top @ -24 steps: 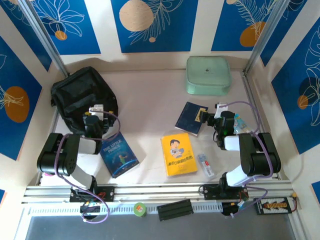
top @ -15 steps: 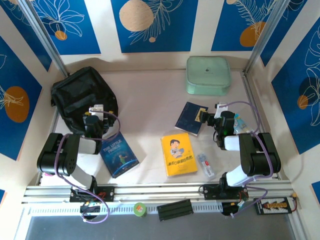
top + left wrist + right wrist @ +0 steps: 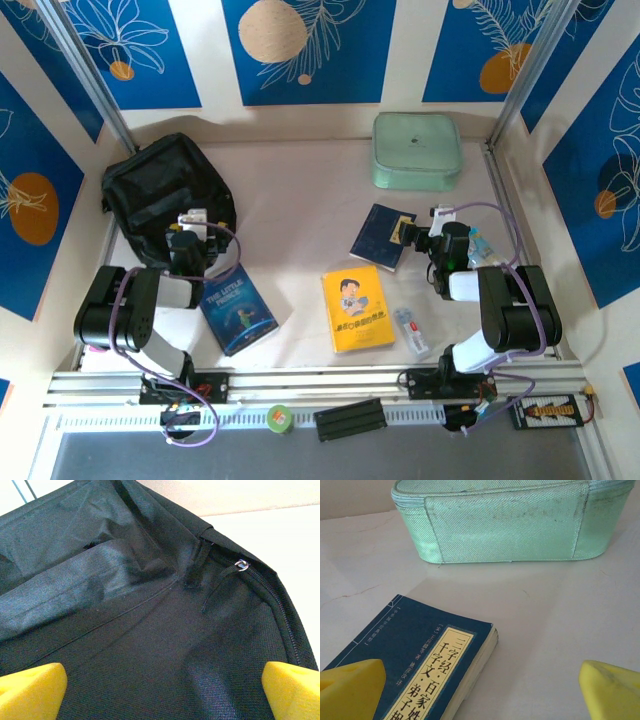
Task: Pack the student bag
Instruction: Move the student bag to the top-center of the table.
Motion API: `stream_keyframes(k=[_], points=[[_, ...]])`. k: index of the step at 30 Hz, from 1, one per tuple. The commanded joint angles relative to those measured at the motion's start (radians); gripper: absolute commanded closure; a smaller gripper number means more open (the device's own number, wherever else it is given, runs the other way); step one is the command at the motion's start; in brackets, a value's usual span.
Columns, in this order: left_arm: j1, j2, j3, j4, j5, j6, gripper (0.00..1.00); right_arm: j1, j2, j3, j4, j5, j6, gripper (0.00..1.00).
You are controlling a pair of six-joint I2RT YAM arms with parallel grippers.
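At the table's far left, the student bag [image 3: 165, 190] lies seemingly zipped beneath the left gripper [image 3: 160, 687], its jaws spread wide near the zipper pull [image 3: 242, 565], likely to open it, while the right gripper [image 3: 480, 690], equally spread, hangs over a dark blue book [image 3: 415, 665], apparently 1 of 3 awaiting packing.

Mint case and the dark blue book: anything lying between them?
Nothing. The right wrist view shows bare white tabletop between the mint case and the dark blue book. The top view shows the same gap.
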Motion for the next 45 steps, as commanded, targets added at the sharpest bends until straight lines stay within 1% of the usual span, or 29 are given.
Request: stream_keyframes(k=[1, 14, 17, 19, 22, 25, 27, 29, 31, 33, 34, 35, 36, 38, 40, 42, 45], points=[[-0.003, 0.001, -0.001, -0.008, 0.018, -0.003, 0.00, -0.004, 0.008, 0.022, 0.003, -0.016, -0.015, 0.01], [-0.003, 0.000, -0.004, -0.001, 0.017, -0.002, 0.00, -0.004, 0.005, 0.017, 0.008, -0.017, -0.014, 0.01], [-0.003, -0.022, -0.029, 0.026, -0.043, -0.027, 0.00, -0.006, 0.000, 0.012, 0.016, -0.013, -0.012, 0.01], [0.000, -0.037, -0.043, 0.039, -0.034, -0.030, 0.00, -0.004, -0.037, 0.018, -0.021, 0.009, -0.003, 0.01], [-0.002, -0.084, -0.058, 0.029, 0.008, -0.008, 0.00, -0.001, -0.144, 0.045, -0.155, 0.021, -0.006, 0.01], [-0.001, -0.183, -0.060, -0.052, -0.022, -0.017, 0.00, 0.013, -0.249, 0.074, -0.281, 0.030, -0.009, 0.01], [-0.002, -0.253, -0.057, -0.113, -0.013, -0.012, 0.00, 0.035, -0.312, 0.114, -0.400, 0.036, 0.010, 0.01], [-0.003, -0.331, -0.046, -0.196, -0.010, -0.031, 0.00, 0.067, -0.353, 0.158, -0.512, 0.069, 0.068, 0.01], [-0.003, -0.423, -0.012, -0.336, -0.018, -0.091, 0.00, 0.086, -0.380, 0.214, -0.656, 0.094, 0.185, 0.01], [-0.003, -0.508, 0.055, -0.536, -0.036, -0.194, 0.07, 0.073, -0.387, 0.282, -0.797, 0.038, 0.279, 0.01], [-0.003, -0.541, 0.096, -0.641, -0.039, -0.272, 0.07, 0.057, -0.384, 0.306, -0.842, 0.018, 0.328, 0.01], [-0.003, -0.560, 0.129, -0.713, -0.023, -0.308, 0.07, 0.039, -0.382, 0.316, -0.863, -0.018, 0.365, 0.01], [-0.003, -0.569, 0.167, -0.777, 0.017, -0.333, 0.06, 0.016, -0.380, 0.327, -0.875, -0.084, 0.394, 0.01], [-0.003, -0.560, 0.228, -0.851, 0.107, -0.372, 0.03, -0.014, -0.362, 0.367, -0.919, -0.180, 0.431, 0.01], [-0.003, -0.518, 0.298, -0.903, 0.199, -0.395, 0.00, -0.018, -0.335, 0.420, -0.971, -0.251, 0.422, 0.01], [-0.002, -0.452, 0.369, -0.942, 0.240, -0.424, 0.00, -0.010, -0.313, 0.456, -0.998, -0.303, 0.405, 0.01], [-0.003, -0.306, 0.480, -0.962, 0.275, -0.454, 0.00, 0.023, -0.292, 0.485, -1.014, -0.329, 0.390, 0.01]])
